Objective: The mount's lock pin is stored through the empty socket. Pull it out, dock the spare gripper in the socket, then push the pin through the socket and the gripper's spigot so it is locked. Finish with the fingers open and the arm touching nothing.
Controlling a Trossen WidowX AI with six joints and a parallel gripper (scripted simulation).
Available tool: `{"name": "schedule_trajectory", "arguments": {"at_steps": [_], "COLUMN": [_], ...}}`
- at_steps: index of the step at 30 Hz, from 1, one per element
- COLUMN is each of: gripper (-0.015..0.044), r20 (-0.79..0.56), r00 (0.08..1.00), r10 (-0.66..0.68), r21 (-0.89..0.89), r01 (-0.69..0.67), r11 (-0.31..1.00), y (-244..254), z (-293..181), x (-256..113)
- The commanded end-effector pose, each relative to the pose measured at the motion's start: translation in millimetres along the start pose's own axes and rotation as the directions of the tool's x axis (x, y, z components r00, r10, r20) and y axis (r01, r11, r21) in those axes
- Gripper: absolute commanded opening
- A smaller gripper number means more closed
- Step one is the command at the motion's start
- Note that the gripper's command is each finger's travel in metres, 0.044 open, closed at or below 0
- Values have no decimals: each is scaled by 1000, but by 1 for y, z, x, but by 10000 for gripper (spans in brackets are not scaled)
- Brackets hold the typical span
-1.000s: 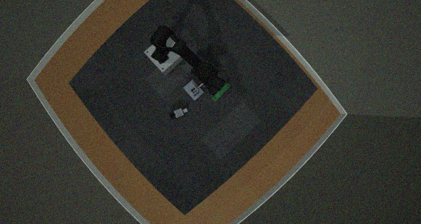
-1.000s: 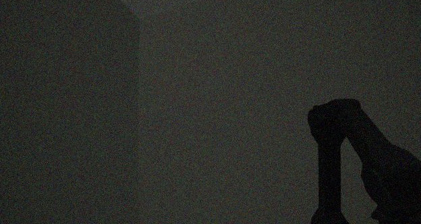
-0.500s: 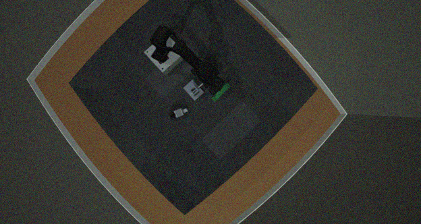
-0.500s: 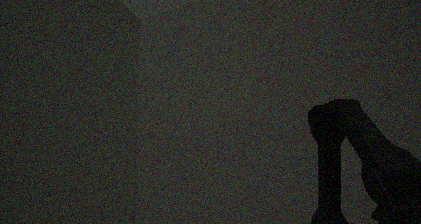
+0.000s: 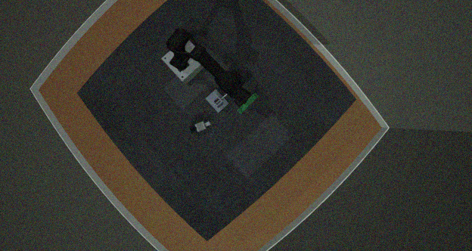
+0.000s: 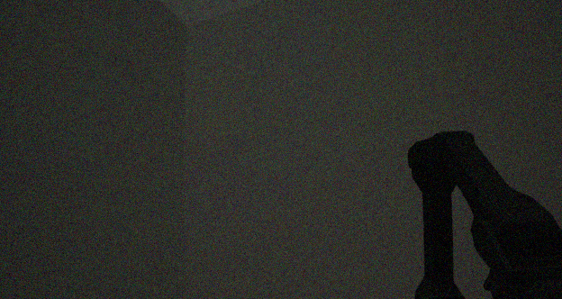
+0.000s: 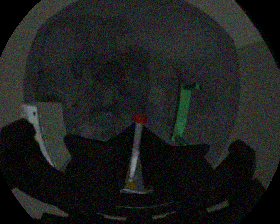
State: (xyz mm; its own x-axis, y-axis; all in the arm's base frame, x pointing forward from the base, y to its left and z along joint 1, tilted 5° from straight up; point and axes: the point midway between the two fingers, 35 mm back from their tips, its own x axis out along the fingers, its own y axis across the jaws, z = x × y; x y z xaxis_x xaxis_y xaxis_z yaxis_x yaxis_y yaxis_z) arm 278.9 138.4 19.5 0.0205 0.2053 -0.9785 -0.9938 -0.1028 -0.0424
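The mount is a small pale plate with dark slots near the middle of the mat. The lock pin is a thin pale rod with a red end and a yellowish part near its other end; it sticks out at the mount's edge towards the arm. Whether it is still in the socket is not clear. My gripper is shut on the pin near the yellowish part in the wrist view; the arm hides its fingertips in the top view. The spare gripper, pale with a dark end, lies apart from the mount.
A green bar is close beside my arm's front end. The white base block is under the arm's rear. An orange border surrounds the dark mat. The exterior view shows only the arm against the wall.
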Motion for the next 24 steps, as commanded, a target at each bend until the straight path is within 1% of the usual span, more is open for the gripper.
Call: {"name": "schedule_trajectory", "arguments": {"at_steps": [1, 24], "gripper": [0, 0], "r20": [23, 25], "r00": [1000, 1000], "r10": [0, 10], "r21": [-7, -6], "r01": [0, -10], "r11": [1000, 1000], "y": [0, -2], "z": [4, 15], "x": [-1, -4]}}
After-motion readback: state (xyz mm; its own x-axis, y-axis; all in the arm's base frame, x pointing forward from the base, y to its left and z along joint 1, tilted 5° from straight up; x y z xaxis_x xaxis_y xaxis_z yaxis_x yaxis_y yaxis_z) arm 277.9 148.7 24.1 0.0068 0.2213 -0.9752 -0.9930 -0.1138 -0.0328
